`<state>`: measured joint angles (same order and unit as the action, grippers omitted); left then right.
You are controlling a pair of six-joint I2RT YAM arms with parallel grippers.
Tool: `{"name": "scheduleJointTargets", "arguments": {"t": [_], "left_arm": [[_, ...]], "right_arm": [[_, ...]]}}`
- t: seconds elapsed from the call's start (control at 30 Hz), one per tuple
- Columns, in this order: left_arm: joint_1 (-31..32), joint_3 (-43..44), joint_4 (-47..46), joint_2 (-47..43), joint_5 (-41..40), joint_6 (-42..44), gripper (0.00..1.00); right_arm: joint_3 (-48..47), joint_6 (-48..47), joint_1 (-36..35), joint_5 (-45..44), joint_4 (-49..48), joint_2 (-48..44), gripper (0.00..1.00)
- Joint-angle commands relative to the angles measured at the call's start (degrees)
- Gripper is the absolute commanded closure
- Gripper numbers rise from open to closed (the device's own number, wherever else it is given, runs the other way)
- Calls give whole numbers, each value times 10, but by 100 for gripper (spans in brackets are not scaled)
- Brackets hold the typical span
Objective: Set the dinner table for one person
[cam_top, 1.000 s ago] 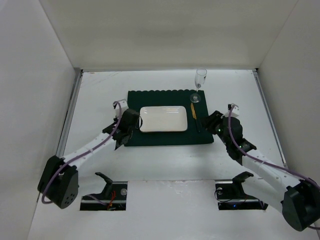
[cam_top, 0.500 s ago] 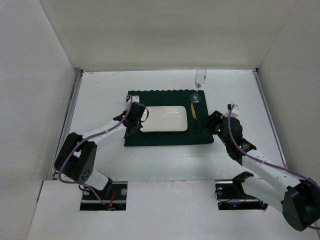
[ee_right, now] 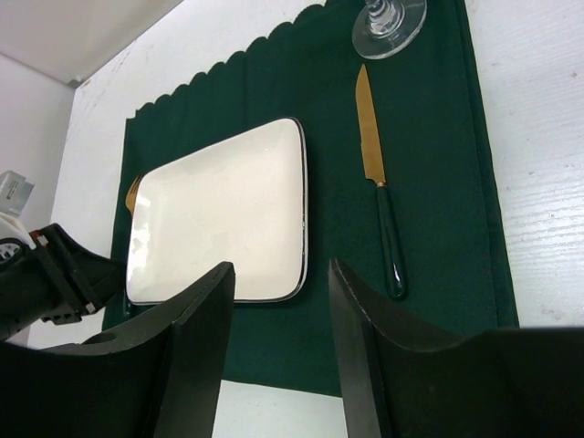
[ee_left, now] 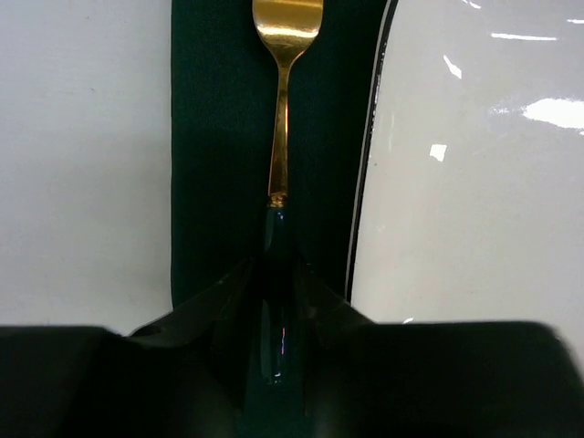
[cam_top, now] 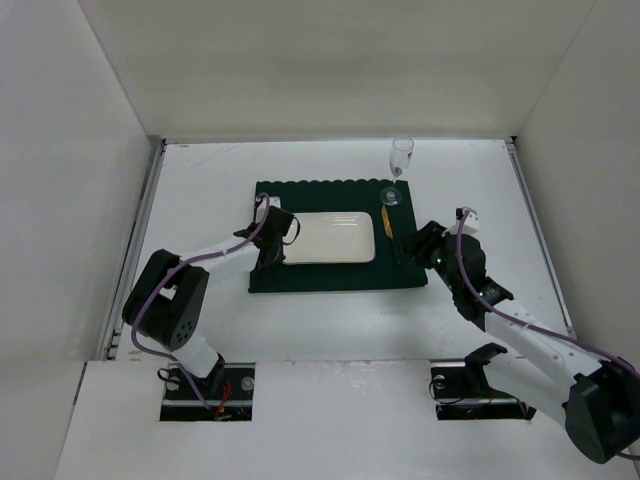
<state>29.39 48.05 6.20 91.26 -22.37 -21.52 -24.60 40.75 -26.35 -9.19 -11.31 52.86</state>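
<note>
**Top external view: place setting looks nearly done**

Plate (cam_top: 330, 238) sits mid-placemat (cam_top: 330, 275), knife (ee_right: 379, 210) to its right, wine glass (cam_top: 401, 155) on the mat's far right corner, all on the white counter (cam_top: 200, 180). Fork (ee_left: 281, 119) lies just left of the plate, its dark handle between the left end effector (ee_left: 276, 269) jaws; can't tell if it's pinched or loose. Right end effector (ee_right: 281, 269) is partly open, holding nothing. Probably only letting go and backing off remain. Counter's matte white, boxed in by plain white walls.
</note>
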Motion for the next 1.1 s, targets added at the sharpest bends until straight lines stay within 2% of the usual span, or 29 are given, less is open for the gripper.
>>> {"name": "scheduleJointTargets", "arguments": {"t": [0.0, 0.13, 0.4, 0.43, 0.47, 0.5, 0.6, 0.7, 0.77, 0.9, 0.93, 1.07], "left_arm": [[-6, 10, 0, -28, -7, 1, 73], [-7, 6, 5, -67, -10, -6, 55], [-12, -37, 5, -215, -42, -63, 35], [-11, -47, 4, -241, -44, -73, 27], [-10, -56, 2, -259, -44, -79, 10], [-7, -66, 1, -285, -43, -86, 0], [2, -96, 8, -353, -47, -98, 0], [-5, -134, 20, -426, -58, -126, 0], [-21, -173, 20, -478, -78, -150, 0], [-79, -230, 25, -529, -88, -200, 0], [-91, -237, 32, -533, -81, -217, 0], [-112, -244, 46, -516, -51, -262, 0]], "right_arm": [[-21, -7, -6, -13, -40, 0, 47], [-21, -4, -6, -14, -40, 4, 44], [-19, -8, -6, -28, -37, -9, 43], [-19, -9, -6, -34, -36, -10, 47], [-19, -11, -6, -38, -34, -11, 52], [-19, -13, -6, -42, -33, -14, 58], [-14, -17, 1, -63, -21, -31, 79], [-1, -10, 16, -109, -8, -63, 83], [14, -2, 27, -149, -5, -91, 80], [44, 10, 62, -213, 15, -126, 51], [53, 16, 70, -218, 18, -128, 47], [87, 27, 99, -232, 8, -123, 42]]}}
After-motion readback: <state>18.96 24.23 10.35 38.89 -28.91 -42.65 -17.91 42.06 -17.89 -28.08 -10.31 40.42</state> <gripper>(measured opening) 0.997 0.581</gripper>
